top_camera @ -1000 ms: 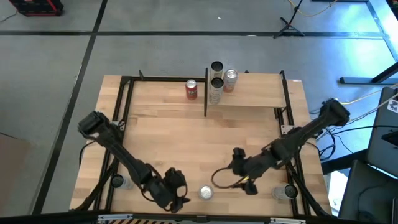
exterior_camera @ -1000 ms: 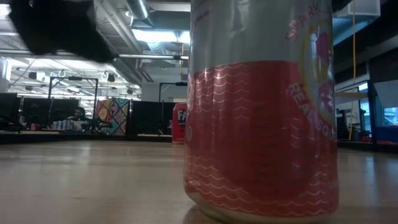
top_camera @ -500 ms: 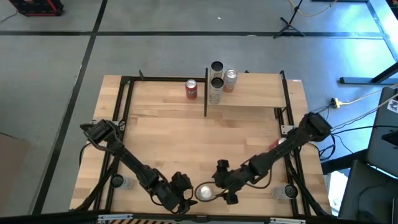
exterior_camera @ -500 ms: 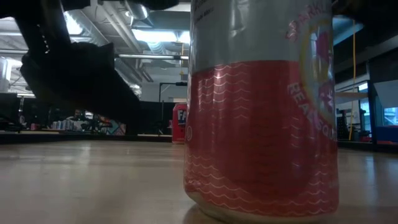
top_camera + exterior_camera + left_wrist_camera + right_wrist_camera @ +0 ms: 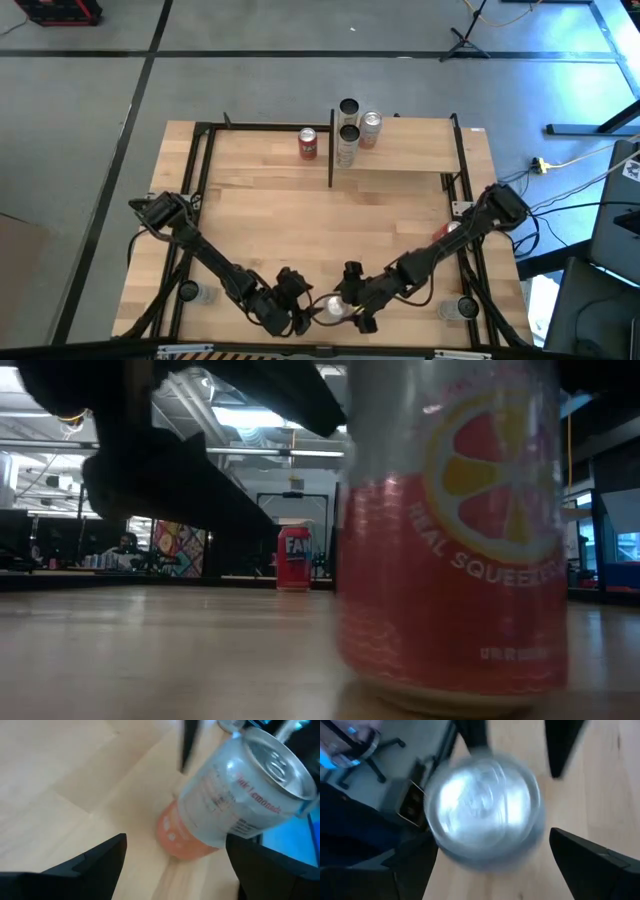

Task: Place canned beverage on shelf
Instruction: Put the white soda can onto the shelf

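A silver and pink-red canned beverage (image 5: 331, 309) stands upright on the tabletop near the front edge. It fills the low view (image 5: 455, 540). My left gripper (image 5: 298, 300) is open just left of it, and the can (image 5: 225, 795) shows ahead between its fingers. My right gripper (image 5: 350, 300) is open just right of the can, looking down on its top (image 5: 485, 810), with a finger on either side. The shelf (image 5: 410, 150), a small light-wood board with black posts, is at the table's far right. My left gripper's fingers (image 5: 95, 865) stand apart on either side of the can's lower part (image 5: 182, 842); I cannot tell whether they touch it. My right gripper's fingers (image 5: 412, 867) flank the can's wall (image 5: 445, 847) from above, slanting down; whether they touch is blurred.
Three silver cans (image 5: 348, 108) (image 5: 347, 140) (image 5: 371, 124) stand at the shelf's left end. A red can (image 5: 308, 144) stands on the table left of it and shows far off in the low view (image 5: 293, 557). Small round things sit at the front corners (image 5: 189, 292) (image 5: 465, 308).
My right gripper has gone toward the table's near left, down to the can. My left gripper has gone right toward the can. In the low view the can has slid a little to the right and turned about, so an orange-slice print faces the near edge.
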